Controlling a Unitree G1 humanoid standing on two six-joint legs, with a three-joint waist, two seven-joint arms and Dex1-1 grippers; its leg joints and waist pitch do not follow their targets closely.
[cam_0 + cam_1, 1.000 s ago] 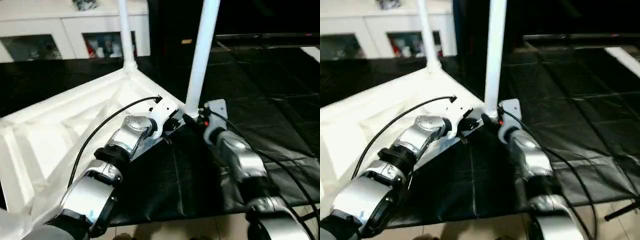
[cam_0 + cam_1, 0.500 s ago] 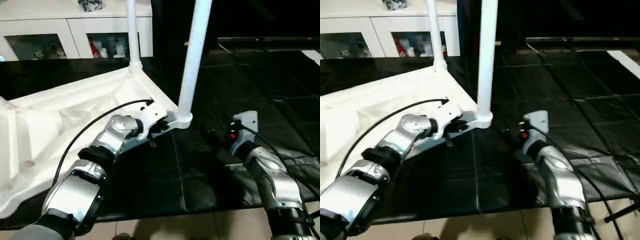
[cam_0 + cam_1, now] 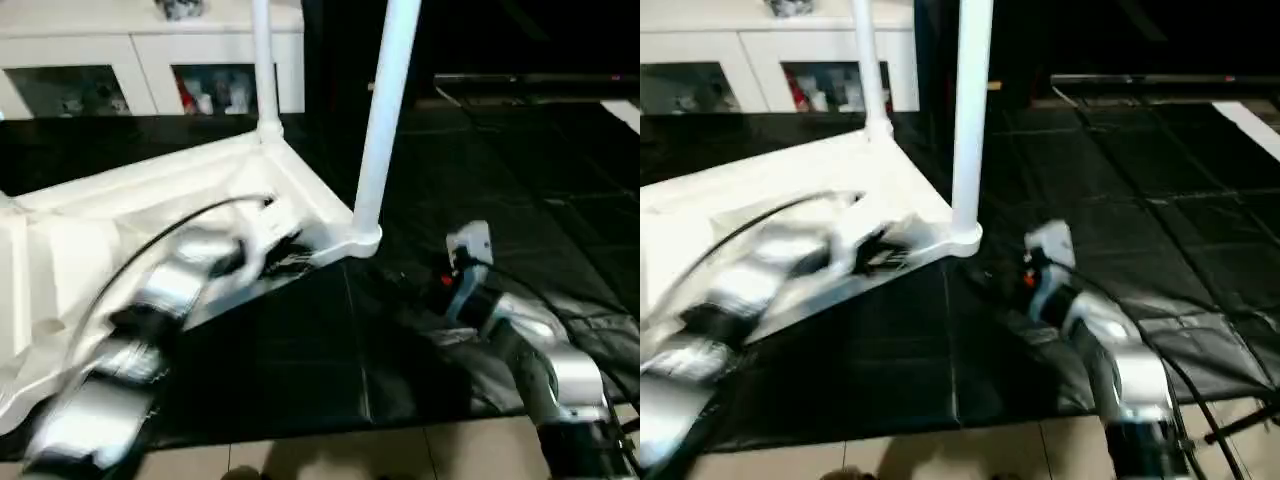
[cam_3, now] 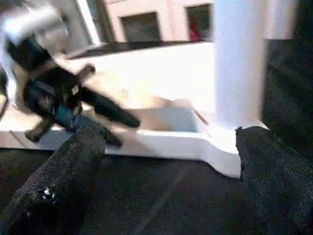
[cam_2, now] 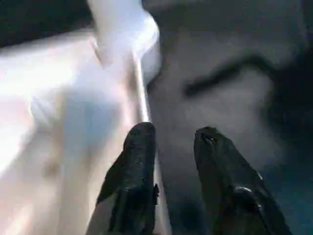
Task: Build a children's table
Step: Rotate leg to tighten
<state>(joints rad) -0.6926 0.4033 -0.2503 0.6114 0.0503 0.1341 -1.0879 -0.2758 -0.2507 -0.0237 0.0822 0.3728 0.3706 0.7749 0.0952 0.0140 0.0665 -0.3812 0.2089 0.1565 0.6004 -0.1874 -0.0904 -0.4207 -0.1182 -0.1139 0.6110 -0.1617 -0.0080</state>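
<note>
While the head cameras look down, the tabletop [image 3: 150, 210] lies upside down on a black mat [image 3: 330, 350], white, ribbed underside up, stretching from the left toward the middle. Two legs stand upright in its corner sockets: the far leg [image 3: 263, 60] at the back corner, the near leg [image 3: 385, 110] at the corner nearest the middle, its socket collar [image 3: 362, 238] resting just over the mat. Behind, a white cabinet [image 3: 130, 60] with glass doors runs along the back.

On the left, the left arm [image 3: 150, 310] shows as a blur lying over the tabletop's near edge. Its wrist camera gives what the head views can't: the left pincer [image 5: 171, 142], fingers [image 5: 139, 161] parted and holding nothing, straddling the tabletop's thin rim, with the socket and leg base just ahead.

Over to the right, the right arm [image 3: 520, 340] hovers over the mat, apart from the near leg. Its wrist view shows the right pincer [image 4: 166, 161] spread wide and empty, the near leg's base between its fingers [image 4: 73, 161] but beyond them, and the left pincer at the rim further off.
</note>
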